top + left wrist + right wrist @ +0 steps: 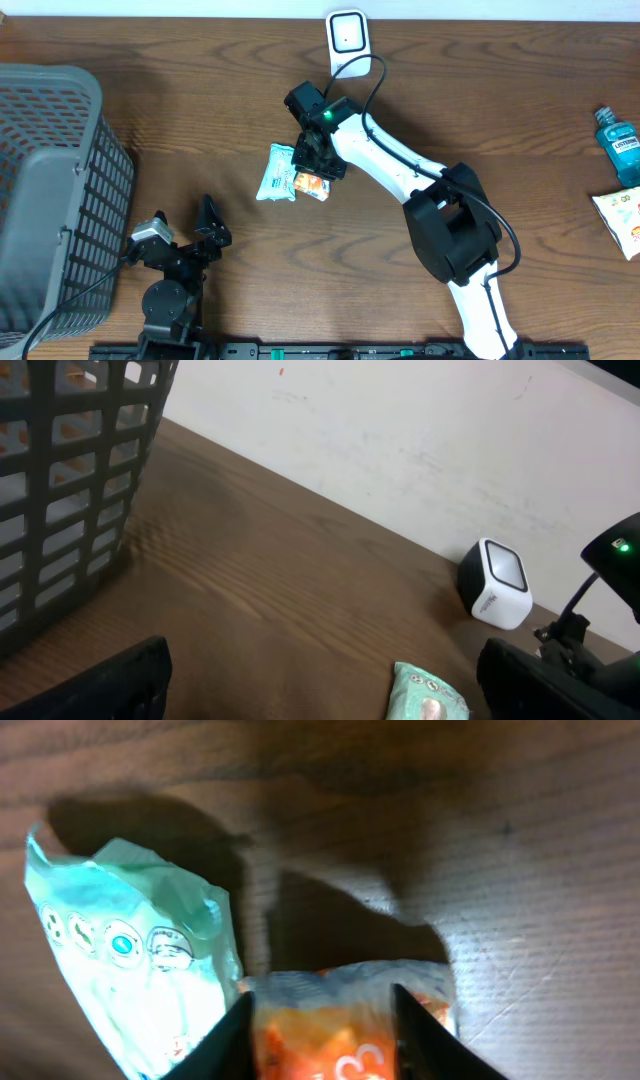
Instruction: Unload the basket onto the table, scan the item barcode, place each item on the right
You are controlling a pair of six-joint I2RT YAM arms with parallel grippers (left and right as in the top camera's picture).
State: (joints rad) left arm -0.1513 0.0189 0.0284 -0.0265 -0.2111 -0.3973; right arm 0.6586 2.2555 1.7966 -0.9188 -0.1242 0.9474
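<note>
White, the right arm reaches from 5 o'clock to the middle of the tabletop (500,110), wrist bent down. Its claw (322,1020) stands partway apart, fingers (232,1040) on either side of the orange packet (314,186). I cannot tell whether they pinch it. The left claw (185,228) rests at 7 o'clock, spread wide and empty.

The packet's print is too blurred to read. A mint pouch (276,172) touching it at its 9 o'clock carries a row of round icons. The blue bottle (618,145) at 3 o'clock reads Listerine, with a snack bag (625,218) just below it. The scanner (347,35) stands at 12 o'clock and the grey basket (45,200) at 9 o'clock.
</note>
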